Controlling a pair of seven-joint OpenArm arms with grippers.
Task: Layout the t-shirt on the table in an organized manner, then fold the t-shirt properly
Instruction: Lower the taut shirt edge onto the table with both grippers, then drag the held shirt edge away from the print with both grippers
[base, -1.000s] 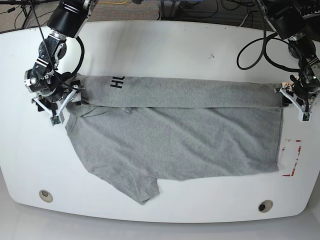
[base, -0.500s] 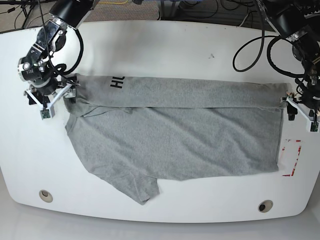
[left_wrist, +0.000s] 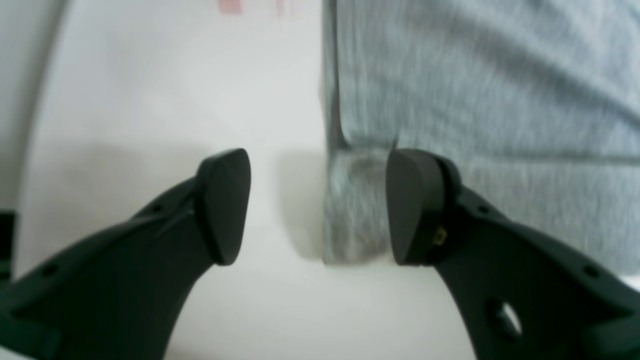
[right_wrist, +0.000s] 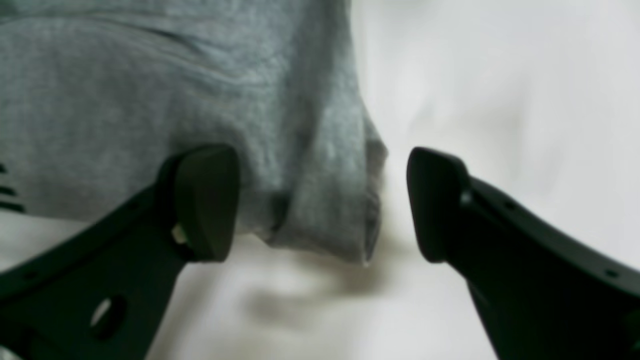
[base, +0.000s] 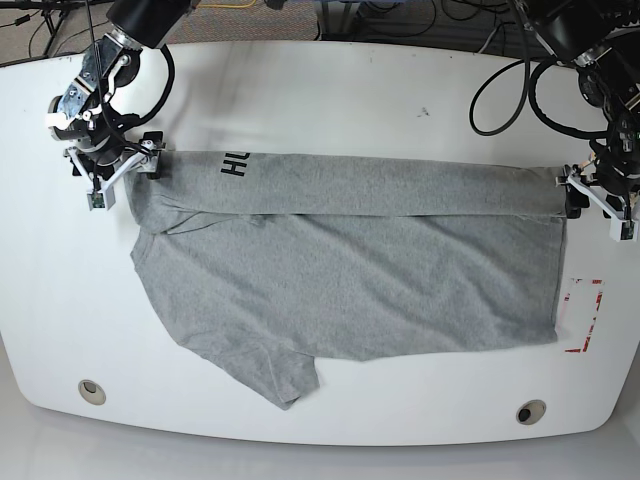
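The grey t-shirt (base: 350, 270) lies spread across the white table (base: 350, 90), its far edge folded toward me in a long band with black lettering (base: 232, 165) showing. My right gripper (base: 125, 180) stands open at the band's left end. In the right wrist view the right gripper (right_wrist: 320, 202) straddles a bunched corner of the t-shirt (right_wrist: 150, 100) without pinching it. My left gripper (base: 592, 203) stands open at the band's right end. In the left wrist view the left gripper (left_wrist: 320, 207) has the t-shirt (left_wrist: 475, 100) corner beside its right finger (left_wrist: 415, 205).
A red-and-white mark (base: 585, 315) sits near the table's right edge. Two round grommet holes (base: 91, 391) (base: 530, 411) lie near the front edge. Black cables (base: 500, 100) loop over the far right corner. One sleeve (base: 275, 375) points toward the front edge.
The right gripper has risen toward the table's far side at the shirt's left end. The left gripper swung slightly out and back. The shirt has stayed in place.
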